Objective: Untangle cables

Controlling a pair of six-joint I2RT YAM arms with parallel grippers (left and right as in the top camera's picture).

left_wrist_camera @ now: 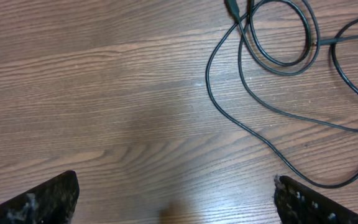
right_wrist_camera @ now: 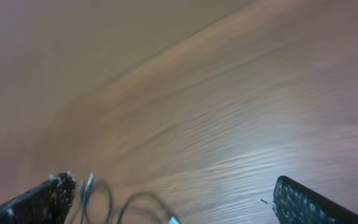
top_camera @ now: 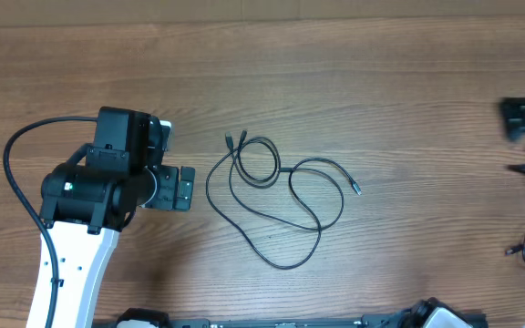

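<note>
Cables (top_camera: 276, 196) ahead of wide-spread left fingers (left_wrist_camera: 42, 202), untouched; right fingers (right_wrist_camera: 309, 202) likewise spread.

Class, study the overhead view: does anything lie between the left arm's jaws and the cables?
Nothing visible does. The left gripper, jaws open, faces the cables across a bare strip of wooden table; they are apart, not touching.

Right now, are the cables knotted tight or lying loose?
Loose: the cables lie spread in open loops on the table, crossing in places.
</note>
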